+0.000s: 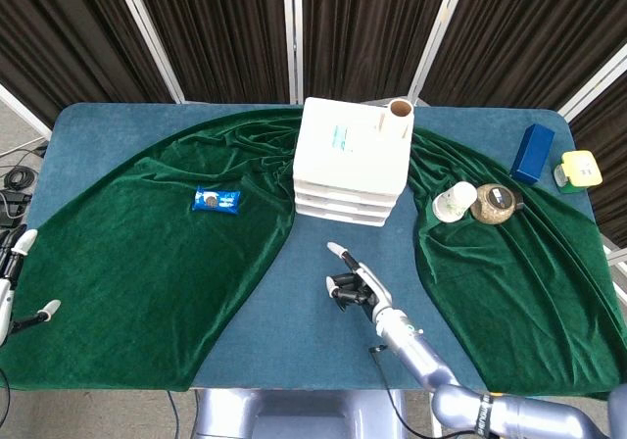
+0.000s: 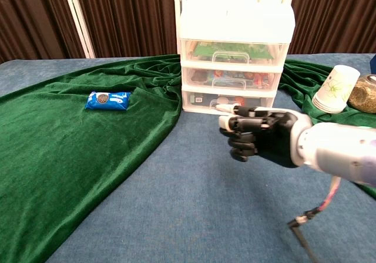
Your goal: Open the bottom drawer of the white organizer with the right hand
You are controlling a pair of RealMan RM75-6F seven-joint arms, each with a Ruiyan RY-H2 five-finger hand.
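The white three-drawer organizer stands at the middle back of the table. Its bottom drawer is closed, with a clear handle at its front. My right hand hovers over the blue tabletop just in front of the organizer. Most of its fingers are curled in and one finger stretches toward the bottom drawer. It holds nothing, and the head view shows a gap between fingertip and drawer. My left hand lies at the far left edge, fingers apart and empty.
A blue snack packet lies on the green velvet cloth at left. A paper cup and a brown jar stand right of the organizer. A blue box sits at the back right. A cardboard tube stands on the organizer.
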